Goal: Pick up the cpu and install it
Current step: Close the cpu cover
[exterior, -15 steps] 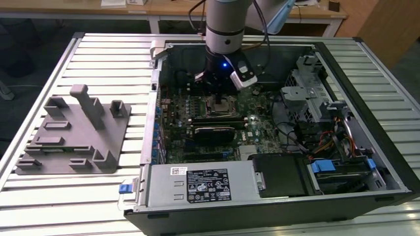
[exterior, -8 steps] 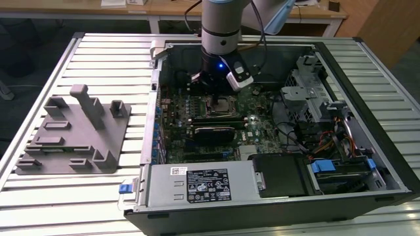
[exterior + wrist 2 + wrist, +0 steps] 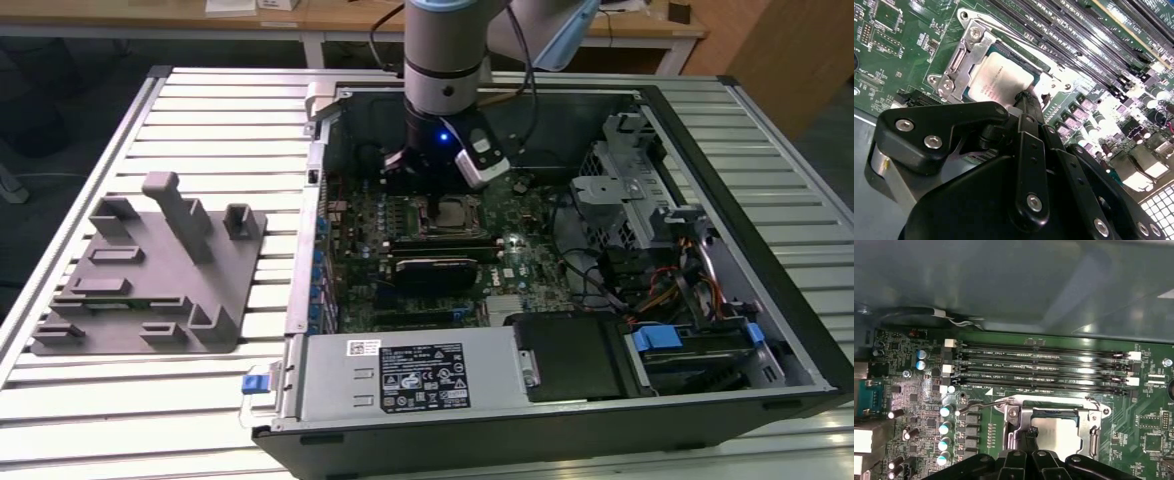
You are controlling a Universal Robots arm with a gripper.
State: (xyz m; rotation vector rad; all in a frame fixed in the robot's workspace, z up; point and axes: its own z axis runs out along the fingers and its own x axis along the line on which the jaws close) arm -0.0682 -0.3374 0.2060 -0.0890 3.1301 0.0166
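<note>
Your arm reaches down into an open computer case [image 3: 794,310] lying on a slatted bench [image 3: 214,110], with the grey plastic tray [image 3: 147,290] well apart on the exterior view's left. The cpu [image 3: 999,82] lies inside the metal socket frame [image 3: 954,65] on the green motherboard [image 3: 884,50], and the claw [image 3: 1026,100] sits low at the chip's edge; it is clenched shut on nothing. Judged from here, any sideways drag or tilt could skew the chip on its contacts, or knock the wire lever [image 3: 974,404] beside the memory slots [image 3: 1044,365]

arm [image 3: 447,60] upright, claw [image 3: 1031,434] pointing straight down, fingers [image 3: 1030,150] pinched together.
</note>
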